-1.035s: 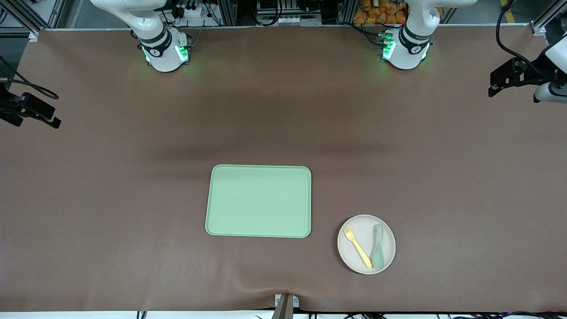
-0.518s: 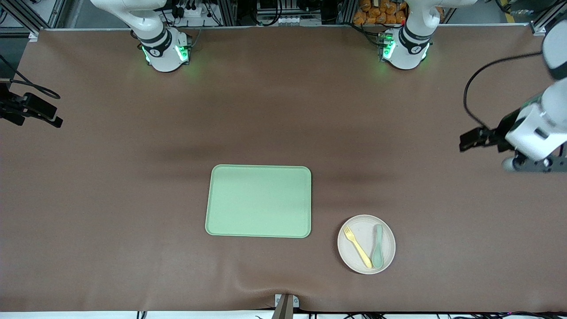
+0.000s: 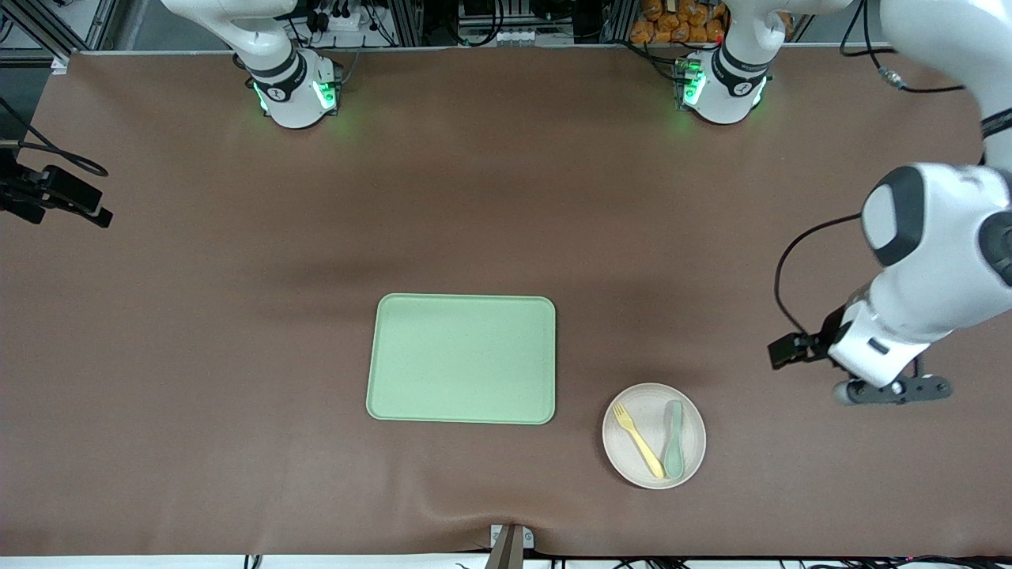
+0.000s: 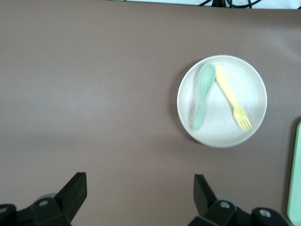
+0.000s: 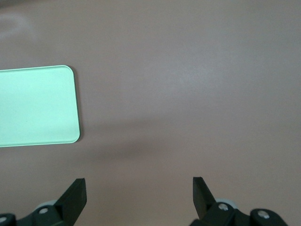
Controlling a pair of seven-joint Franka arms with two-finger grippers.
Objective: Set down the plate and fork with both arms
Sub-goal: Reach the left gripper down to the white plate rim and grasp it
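Observation:
The off-white plate [image 3: 650, 411] lies on the table near the front edge, beside the tray toward the left arm's end. The pale yellow fork [image 3: 639, 440] lies on it next to a green spoon [image 3: 674, 442]. My left gripper [image 3: 892, 389] hangs open and empty over bare table, off the plate toward the left arm's end. The left wrist view shows its open gripper [image 4: 139, 188] with the plate [image 4: 251, 89], fork [image 4: 231, 96] and spoon [image 4: 202, 94] ahead. My right gripper [image 3: 55, 197] waits at the right arm's end; its wrist view shows it open [image 5: 139, 188] and empty.
A rectangular light green tray [image 3: 461, 359] lies at the middle of the table, and its corner shows in the right wrist view [image 5: 37, 106]. The brown mat has faint creases behind the tray. A cable [image 3: 791, 269] loops off the left wrist.
My left arm has swung from the table's end edge down toward the front and closer to the plate. The right arm, plate, fork and tray have not moved.

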